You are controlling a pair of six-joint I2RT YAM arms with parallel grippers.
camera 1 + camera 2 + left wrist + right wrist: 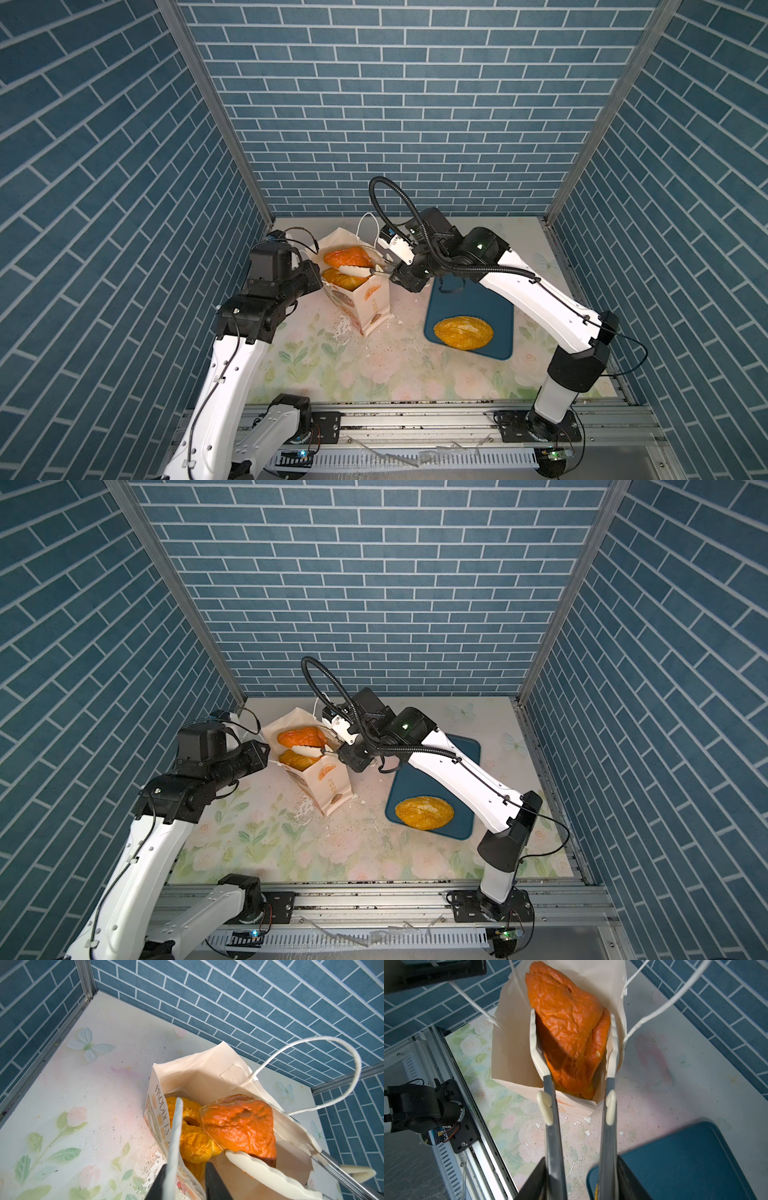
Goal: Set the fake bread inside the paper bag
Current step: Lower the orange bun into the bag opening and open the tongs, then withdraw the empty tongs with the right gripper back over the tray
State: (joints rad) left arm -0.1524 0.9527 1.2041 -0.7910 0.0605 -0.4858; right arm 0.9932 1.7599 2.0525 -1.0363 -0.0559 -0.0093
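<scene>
Cream-tipped tongs (552,1126), clamped in my R gripper (582,1169), straddle the reddish triangle (566,1022) inside the paper bag (508,1053), w/ my L gripper (186,1167) parted round its cord handle (174,1136) & seeded loaf (463,332) on tray (465,303).

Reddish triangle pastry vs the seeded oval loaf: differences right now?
Place: the reddish triangle pastry sits in the top of the paper bag; the seeded oval loaf lies on the blue tray.
Colour: the triangle pastry is deep orange-red and wrinkled; the loaf is golden yellow and grainy.
Contact: the tongs flank the triangle pastry; no tool touches the loaf.
Shared: both are fake bread in orange tones.
</scene>
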